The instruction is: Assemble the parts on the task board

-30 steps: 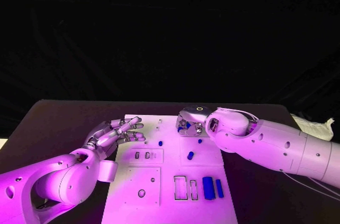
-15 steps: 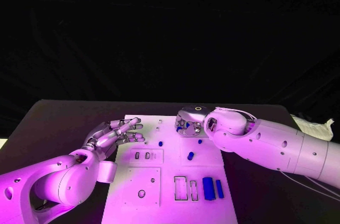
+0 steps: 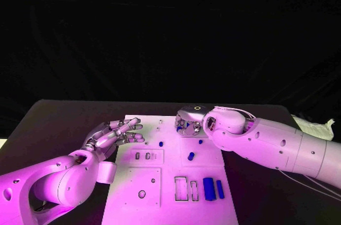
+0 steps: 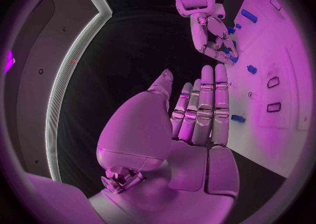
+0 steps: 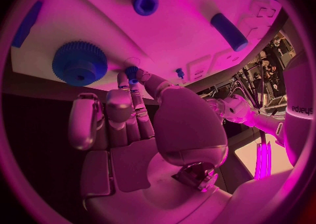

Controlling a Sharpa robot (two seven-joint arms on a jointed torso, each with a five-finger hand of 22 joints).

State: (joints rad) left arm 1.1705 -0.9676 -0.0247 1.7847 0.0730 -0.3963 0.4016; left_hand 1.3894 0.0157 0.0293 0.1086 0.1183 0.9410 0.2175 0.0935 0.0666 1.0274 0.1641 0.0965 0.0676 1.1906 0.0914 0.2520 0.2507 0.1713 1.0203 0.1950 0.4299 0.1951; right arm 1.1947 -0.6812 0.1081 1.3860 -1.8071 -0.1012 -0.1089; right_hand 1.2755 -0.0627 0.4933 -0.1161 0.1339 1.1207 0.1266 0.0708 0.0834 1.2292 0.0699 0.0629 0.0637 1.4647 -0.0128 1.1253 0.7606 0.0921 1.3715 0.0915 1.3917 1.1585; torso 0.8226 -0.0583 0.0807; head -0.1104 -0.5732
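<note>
On your black bench (image 3: 64, 116) the task board (image 3: 170, 195) lay centred. Your right hand (image 3: 188, 124) pinched a small blue part (image 5: 131, 71) over the board's far edge, beside a blue gear (image 5: 80, 62). Your left hand (image 3: 114, 134) hovered with fingers spread, holding nothing, at the board's left edge.

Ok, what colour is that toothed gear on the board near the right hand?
Blue. The gear shows best in the right wrist view, beyond the right hand.

Blue parts on a white board
You see blue parts (image 3: 209, 188) on the white task board (image 3: 153, 205), a black bench (image 3: 57, 121), silver hands (image 3: 114, 134).
</note>
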